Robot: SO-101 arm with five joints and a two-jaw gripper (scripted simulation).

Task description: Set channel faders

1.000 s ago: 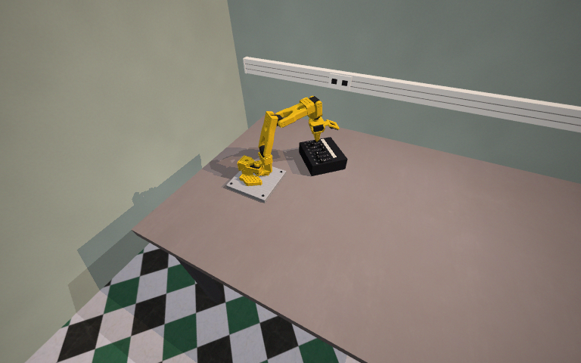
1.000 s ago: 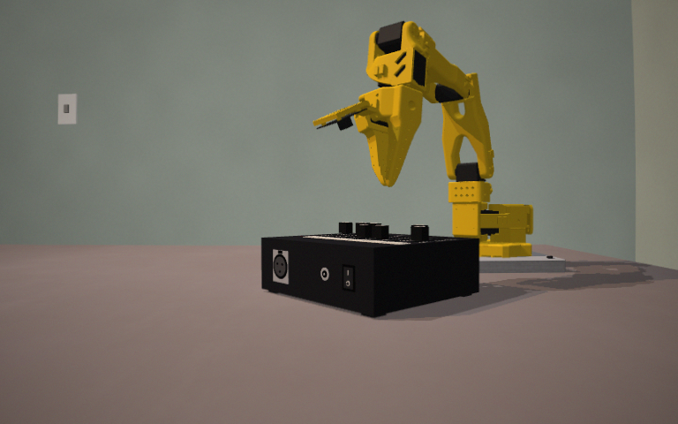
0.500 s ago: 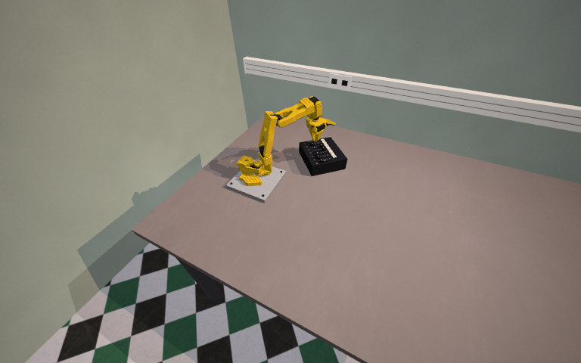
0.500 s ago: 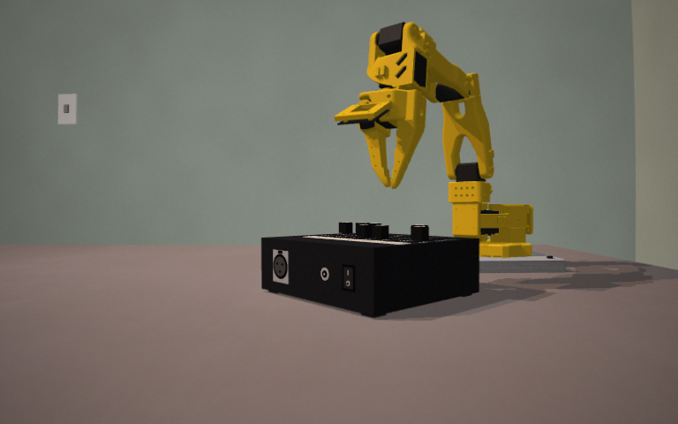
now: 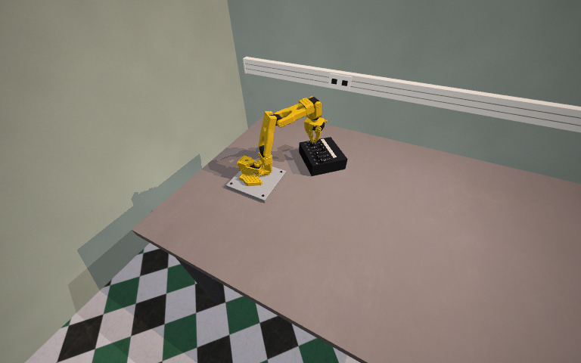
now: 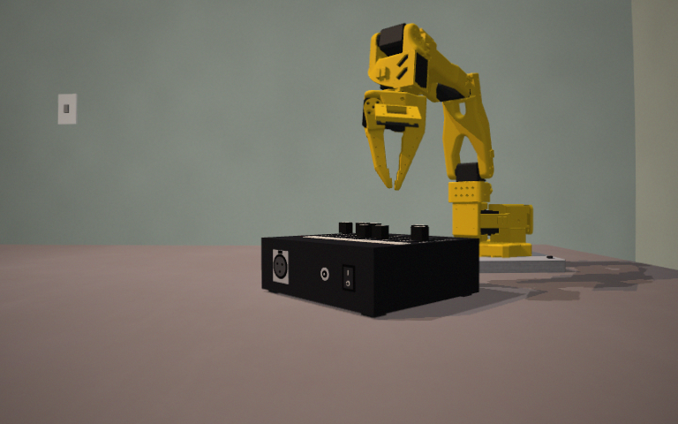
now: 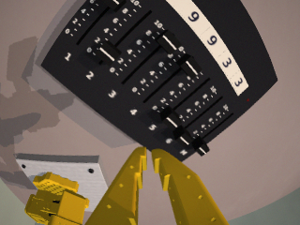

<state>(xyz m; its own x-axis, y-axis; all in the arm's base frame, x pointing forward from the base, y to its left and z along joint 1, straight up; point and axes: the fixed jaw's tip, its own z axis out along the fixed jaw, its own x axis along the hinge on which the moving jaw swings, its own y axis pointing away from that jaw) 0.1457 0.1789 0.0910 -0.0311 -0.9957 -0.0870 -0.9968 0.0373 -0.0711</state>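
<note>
The black lighting desk (image 5: pixel 323 154) sits on the brown table next to the arm's base. It also shows in the exterior view (image 6: pixel 370 269) and the wrist view (image 7: pixel 163 56). A white tape strip (image 7: pixel 194 22) along its far side reads 8, 2, 9, 9, 3, 3. Several faders run side by side; their caps (image 7: pixel 171 44) stand at different heights along the slots. My gripper (image 6: pixel 392 185) is nearly shut and empty. It points down and hovers well above the desk's near edge, touching no cap, as the wrist view (image 7: pixel 149 157) and the top view (image 5: pixel 315 140) also show.
The arm stands on a grey base plate (image 5: pixel 256 183) left of the desk. A white cable trunking (image 5: pixel 411 91) runs along the back wall. The desk's rear face carries a socket and a switch (image 6: pixel 348 277). The table's front-left edge (image 5: pixel 205 274) drops to a checkered floor.
</note>
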